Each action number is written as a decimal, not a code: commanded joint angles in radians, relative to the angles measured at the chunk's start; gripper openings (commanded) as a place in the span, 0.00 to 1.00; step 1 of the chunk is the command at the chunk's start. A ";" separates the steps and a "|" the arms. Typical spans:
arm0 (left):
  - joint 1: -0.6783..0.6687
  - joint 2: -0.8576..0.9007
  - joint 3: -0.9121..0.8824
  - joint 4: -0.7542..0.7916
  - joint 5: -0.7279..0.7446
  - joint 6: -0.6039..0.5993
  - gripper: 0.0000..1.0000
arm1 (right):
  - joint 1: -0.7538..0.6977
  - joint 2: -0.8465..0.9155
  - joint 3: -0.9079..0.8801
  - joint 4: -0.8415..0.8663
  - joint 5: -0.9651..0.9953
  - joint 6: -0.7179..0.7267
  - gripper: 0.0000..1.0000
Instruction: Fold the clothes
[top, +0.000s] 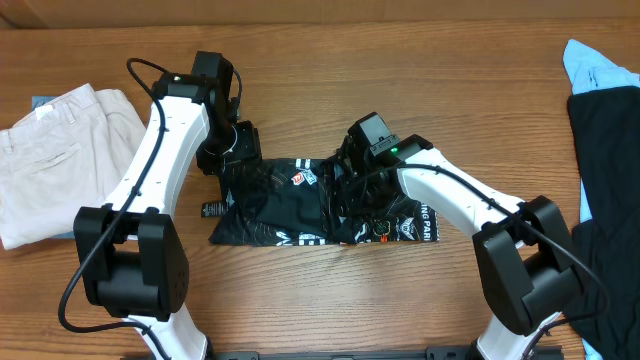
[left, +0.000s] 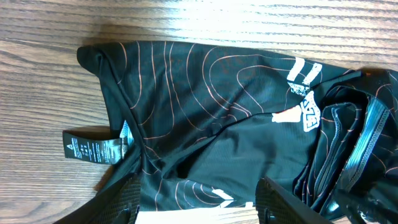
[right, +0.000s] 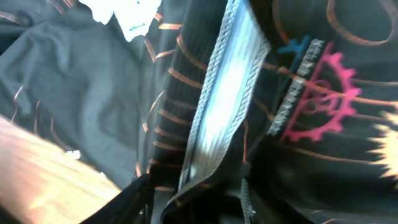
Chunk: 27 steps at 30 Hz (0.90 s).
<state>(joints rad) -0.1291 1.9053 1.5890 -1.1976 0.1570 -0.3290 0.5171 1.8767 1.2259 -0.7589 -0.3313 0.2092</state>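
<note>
Clothes, here a thin black sports garment with tan contour lines and white lettering, are lying in the middle of the tabletop between the two arms, bunched into a rough, uneven strip rather than a tidy packet. I am judging the fold as partway at best. The right half is sitting doubled over in thick ridges with a pale hem band showing. The left half is spreading out in a single wrinkled layer, its care label poking out onto the wood. The left gripper is hovering over the left end of the fabric with its jaws standing wide apart above the cloth. The right gripper is sitting low over the heaped folds; cloth is running between its jaws, but I cannot tell whether it is pinching or letting go. What is remaining, by my reading, is flattening the bunched side, bringing the loose left side over, and squaring the edges. Beige trousers and a dark garment are lying well apart from the clothes, at the tabletop's far sides.
</note>
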 joint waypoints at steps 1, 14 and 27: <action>-0.002 -0.002 0.011 -0.003 -0.007 0.019 0.63 | 0.002 -0.012 0.033 0.021 0.033 0.003 0.49; -0.002 -0.002 -0.011 -0.055 -0.097 0.072 0.77 | -0.055 -0.016 0.206 -0.148 -0.036 -0.172 0.63; 0.000 -0.001 -0.314 0.174 -0.116 0.151 0.85 | -0.172 -0.016 0.301 -0.299 0.054 -0.154 0.69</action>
<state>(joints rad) -0.1291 1.9060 1.3334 -1.0779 0.0547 -0.2043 0.3401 1.8755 1.5032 -1.0599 -0.2829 0.0631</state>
